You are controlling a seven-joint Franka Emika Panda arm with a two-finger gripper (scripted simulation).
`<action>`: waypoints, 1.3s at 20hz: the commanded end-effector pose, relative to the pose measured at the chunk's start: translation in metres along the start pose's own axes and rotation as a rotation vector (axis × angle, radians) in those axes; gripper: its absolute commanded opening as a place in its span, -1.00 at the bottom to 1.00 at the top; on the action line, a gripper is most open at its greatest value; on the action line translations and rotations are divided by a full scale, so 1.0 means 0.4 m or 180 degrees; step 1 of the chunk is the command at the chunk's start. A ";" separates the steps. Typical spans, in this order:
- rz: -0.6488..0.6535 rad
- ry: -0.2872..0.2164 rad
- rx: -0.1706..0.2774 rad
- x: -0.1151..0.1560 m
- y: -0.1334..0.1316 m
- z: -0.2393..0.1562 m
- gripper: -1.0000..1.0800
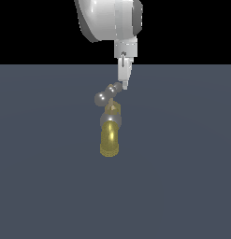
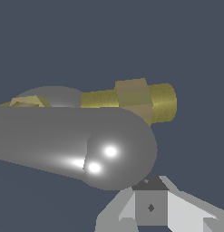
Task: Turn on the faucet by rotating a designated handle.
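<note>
Contact looks just made: white gripper (image 1: 124, 85) (jaws' state unclear) touches the far end of the slim grey bulb-ended handle (image 1: 109, 92) atop the yellow-brass faucet (image 1: 109, 133), mid-counter (image 1: 182, 163); most rotation seemingly remains.

Flat, dim simulator light, with bright glare spots on the handle (image 2: 104, 154), perhaps slightly soft.

We see the faucet (image 1: 109, 135) standing near the middle of the desk (image 1: 182, 186), well clear of every edge. Its handle (image 1: 107, 94) sits on top, and the gripper (image 1: 124, 85) hangs at the handle's end toward the desk's far edge, touching it.
</note>
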State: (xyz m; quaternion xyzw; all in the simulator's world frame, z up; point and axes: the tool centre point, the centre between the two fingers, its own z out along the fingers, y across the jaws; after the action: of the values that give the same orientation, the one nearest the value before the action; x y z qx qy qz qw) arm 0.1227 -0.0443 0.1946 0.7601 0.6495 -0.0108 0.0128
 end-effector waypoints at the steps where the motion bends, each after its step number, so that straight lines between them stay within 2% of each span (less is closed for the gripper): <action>1: -0.0252 0.0103 0.0014 0.191 -0.019 -0.009 -1.00; 3: -0.0260 0.0106 0.0013 0.208 -0.019 -0.010 -1.00; 4: -0.0028 0.0007 -0.0003 0.052 0.005 -0.001 -1.00; 26: -0.0256 0.0104 0.0012 0.356 -0.166 -0.015 -1.00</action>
State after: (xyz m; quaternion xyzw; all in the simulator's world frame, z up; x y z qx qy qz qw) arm 0.0910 0.0322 0.1942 0.7640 0.6450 -0.0088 0.0147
